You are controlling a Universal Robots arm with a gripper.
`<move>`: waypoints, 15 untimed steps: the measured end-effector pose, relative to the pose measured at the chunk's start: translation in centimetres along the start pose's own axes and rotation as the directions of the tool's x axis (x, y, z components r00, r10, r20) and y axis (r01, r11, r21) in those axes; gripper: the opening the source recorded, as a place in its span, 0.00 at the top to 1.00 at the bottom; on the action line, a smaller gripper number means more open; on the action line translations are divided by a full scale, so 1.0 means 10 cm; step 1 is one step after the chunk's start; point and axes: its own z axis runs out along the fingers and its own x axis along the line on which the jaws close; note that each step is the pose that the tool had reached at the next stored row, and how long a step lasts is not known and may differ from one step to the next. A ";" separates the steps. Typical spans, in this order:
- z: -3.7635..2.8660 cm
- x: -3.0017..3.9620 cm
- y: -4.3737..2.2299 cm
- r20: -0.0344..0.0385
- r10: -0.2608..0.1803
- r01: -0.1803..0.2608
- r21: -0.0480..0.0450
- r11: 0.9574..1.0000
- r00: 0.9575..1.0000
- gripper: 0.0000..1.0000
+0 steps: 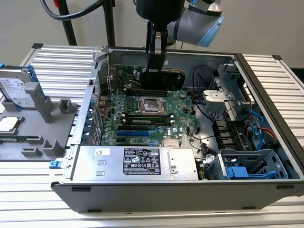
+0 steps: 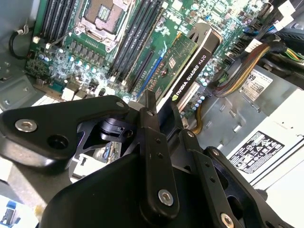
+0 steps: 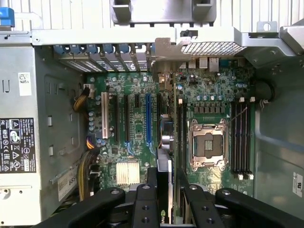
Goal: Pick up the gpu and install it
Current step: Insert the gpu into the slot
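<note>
Open computer case (image 1: 266,185) lying on a slatted metal table (image 1: 61,61), side panel off. Inside, flat on the case floor: large green motherboard (image 1: 142,118) with an empty processor socket (image 1: 151,105) near its middle, memory slots (image 3: 240,137) alongside, a small finned heatsink (image 3: 127,172) and a row of expansion slots (image 3: 126,118) toward the power-supply side. Silver power supply (image 1: 137,164) filling the case's near edge in the exterior view, its label up. Drive cage with blue plastic rails (image 1: 247,168) in the near corner at the exterior view's right, with bundled black, blue and red cables (image 1: 259,126) close by.

Gripper (image 1: 156,52) reaching down over the case, jaws clamped on the gpu (image 1: 166,78). Card held on edge, black shroud side on, its lower edge well above the motherboard over the expansion slots. In the second wrist view, gpu (image 2: 187,61) gripped between the black fingers (image 2: 152,137), held above the slots; in the first wrist view, its thin edge (image 3: 164,156) running toward the silver bracket openings (image 3: 171,50) at the case's rear wall.

Outside the case, toward the table's edge at the exterior view's left: hard drive (image 1: 16,90) with a white label in a grey holder (image 1: 45,118), a processor chip (image 1: 9,124) beside it.
</note>
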 end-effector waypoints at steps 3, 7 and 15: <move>0.008 0.000 0.000 0.000 0.000 0.000 0.000 1.000 1.000 1.00; 0.022 0.001 0.000 0.000 0.000 0.000 0.000 1.000 1.000 1.00; 0.068 0.001 0.000 0.000 0.000 0.000 0.000 1.000 1.000 1.00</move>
